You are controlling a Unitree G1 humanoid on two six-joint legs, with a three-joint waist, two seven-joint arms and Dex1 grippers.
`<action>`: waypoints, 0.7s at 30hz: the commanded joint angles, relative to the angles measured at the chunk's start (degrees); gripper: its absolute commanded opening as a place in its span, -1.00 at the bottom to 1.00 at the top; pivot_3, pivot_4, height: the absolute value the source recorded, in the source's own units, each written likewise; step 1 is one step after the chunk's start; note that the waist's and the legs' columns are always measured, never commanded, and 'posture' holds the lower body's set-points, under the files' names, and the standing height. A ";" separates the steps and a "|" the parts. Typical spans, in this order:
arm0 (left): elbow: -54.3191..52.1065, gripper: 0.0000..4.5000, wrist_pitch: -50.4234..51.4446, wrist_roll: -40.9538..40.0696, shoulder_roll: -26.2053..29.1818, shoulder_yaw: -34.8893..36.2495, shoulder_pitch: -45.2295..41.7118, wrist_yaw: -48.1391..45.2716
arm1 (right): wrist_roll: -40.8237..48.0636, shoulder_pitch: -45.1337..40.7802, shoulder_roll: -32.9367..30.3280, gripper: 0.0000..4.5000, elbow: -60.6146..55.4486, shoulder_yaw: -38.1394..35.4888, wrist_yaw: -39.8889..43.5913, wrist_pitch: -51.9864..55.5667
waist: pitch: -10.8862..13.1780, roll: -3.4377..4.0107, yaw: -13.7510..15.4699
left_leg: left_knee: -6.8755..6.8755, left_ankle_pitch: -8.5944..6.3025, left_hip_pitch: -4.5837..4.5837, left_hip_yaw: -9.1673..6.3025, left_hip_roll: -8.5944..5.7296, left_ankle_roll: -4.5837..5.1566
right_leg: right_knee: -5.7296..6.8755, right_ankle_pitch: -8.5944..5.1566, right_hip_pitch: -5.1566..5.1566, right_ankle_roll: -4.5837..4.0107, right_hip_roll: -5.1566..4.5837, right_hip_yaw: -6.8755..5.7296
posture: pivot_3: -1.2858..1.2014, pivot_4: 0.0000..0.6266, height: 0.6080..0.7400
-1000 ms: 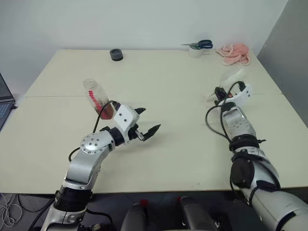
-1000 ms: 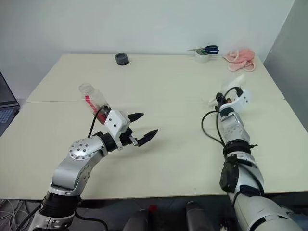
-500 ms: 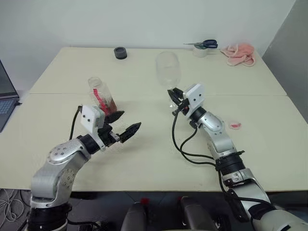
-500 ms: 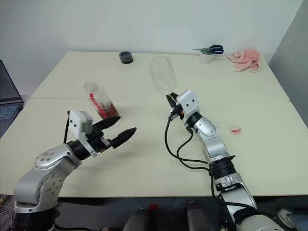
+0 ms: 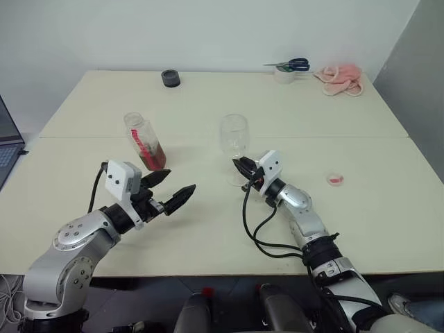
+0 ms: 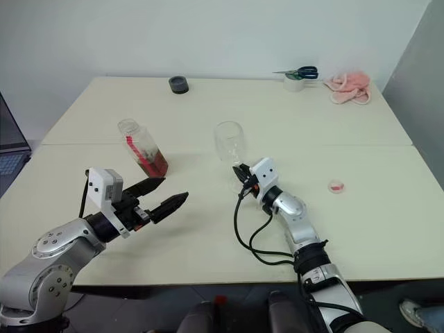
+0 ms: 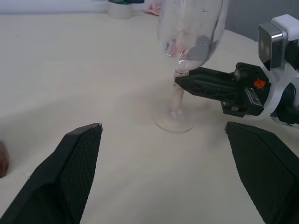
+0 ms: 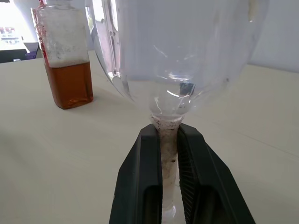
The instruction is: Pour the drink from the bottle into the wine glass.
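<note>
Left eye view: the left gripper [image 5: 168, 192] has drawn back toward the robot's left over the last second and now hangs with its fingers spread wide and empty. The bottle [image 5: 146, 142] stands upright just beyond its fingertips, uncapped, with the drink [image 5: 154, 157] low in it. Further right, the wine glass [image 5: 234, 141], half a second ago carried high above the table, now stands upright on the table [image 5: 277, 111] with its foot down. The right gripper [image 5: 241, 168] is clamped narrowly on its stem, one finger on either side, as the right wrist view shows. The glass appears placed for pouring, so the bottle probably has to be gripped next. Counted: one bottle, one wine glass, two grippers. Also one dark round object [image 5: 168, 78] at the far edge, one pair of scissors [image 5: 288, 64], one pink cloth [image 5: 338, 76], and one small red cap [image 5: 336, 180] to the right of the right gripper's fingers.
</note>
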 commanded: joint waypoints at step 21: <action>-1.37 1.00 -0.93 1.01 2.42 0.81 -0.22 1.82 | -1.22 0.26 -2.66 -0.91 0.71 0.31 3.66 3.87 | -0.01 -0.02 -0.47 | -0.04 -0.01 0.45 0.00 -0.01 0.00 | -0.03 -0.09 0.41 0.14 0.01 0.04 | 0.03 -0.52 1.00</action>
